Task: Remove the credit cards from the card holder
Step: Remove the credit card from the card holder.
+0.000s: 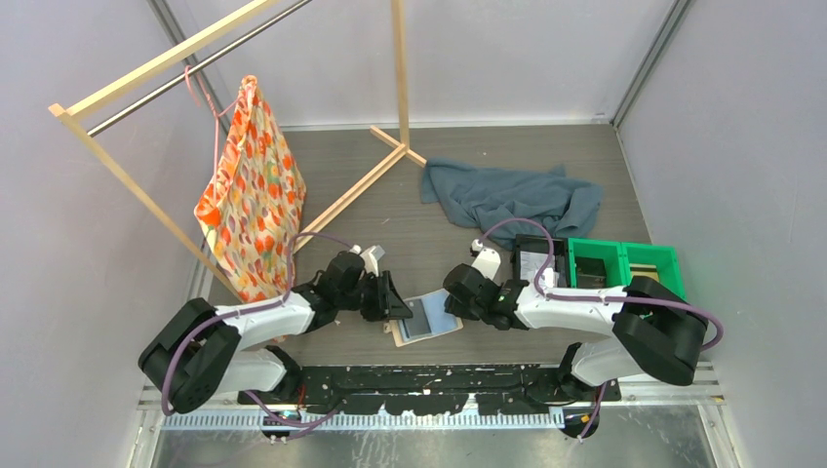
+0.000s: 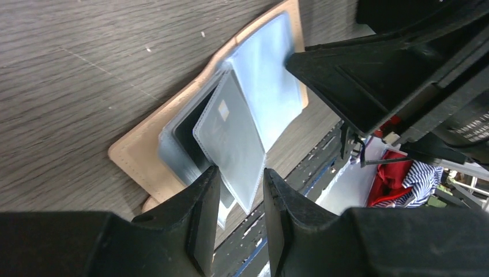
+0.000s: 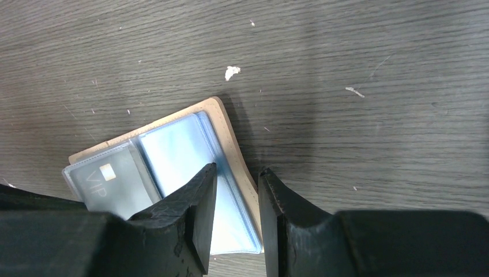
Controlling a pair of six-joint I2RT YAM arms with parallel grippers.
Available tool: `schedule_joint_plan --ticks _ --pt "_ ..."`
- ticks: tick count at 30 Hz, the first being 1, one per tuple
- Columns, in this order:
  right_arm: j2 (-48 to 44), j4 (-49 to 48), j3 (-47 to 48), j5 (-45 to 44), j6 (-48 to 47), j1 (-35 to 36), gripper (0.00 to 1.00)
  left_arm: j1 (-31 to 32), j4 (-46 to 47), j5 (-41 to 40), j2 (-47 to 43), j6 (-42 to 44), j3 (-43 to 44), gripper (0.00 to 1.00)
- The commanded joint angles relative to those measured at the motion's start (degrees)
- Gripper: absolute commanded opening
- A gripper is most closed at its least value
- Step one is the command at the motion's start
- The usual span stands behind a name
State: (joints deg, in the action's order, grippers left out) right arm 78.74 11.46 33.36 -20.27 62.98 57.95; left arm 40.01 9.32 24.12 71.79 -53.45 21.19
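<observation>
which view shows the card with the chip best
Right wrist: the credit card sits in its clear sleeve, chip and VIP print readable. Left wrist shows the card at an angle, chip only. Top external shows just the open card holder, no card detail.

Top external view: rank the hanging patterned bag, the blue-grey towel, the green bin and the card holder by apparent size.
1-2. patterned bag and towel: about alike; the bag hangs nearer the camera, so I leave them unranked.
3. green bin
4. card holder, clearly the smallest.
</observation>
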Motion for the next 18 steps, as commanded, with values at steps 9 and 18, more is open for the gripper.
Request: schedule_joint_plan --ticks 9,18 --pt "1.72 1.24 -2.33 1.20 1.35 0.15 0.38 0.16 5.61 4.32 0.79 -0.63 4.20 0.35" --pt "-0.52 1.94 -2.78 0.94 1.90 0.14 0.38 0.73 9.22 6.43 6.03 -1.33 8.04 0.35"
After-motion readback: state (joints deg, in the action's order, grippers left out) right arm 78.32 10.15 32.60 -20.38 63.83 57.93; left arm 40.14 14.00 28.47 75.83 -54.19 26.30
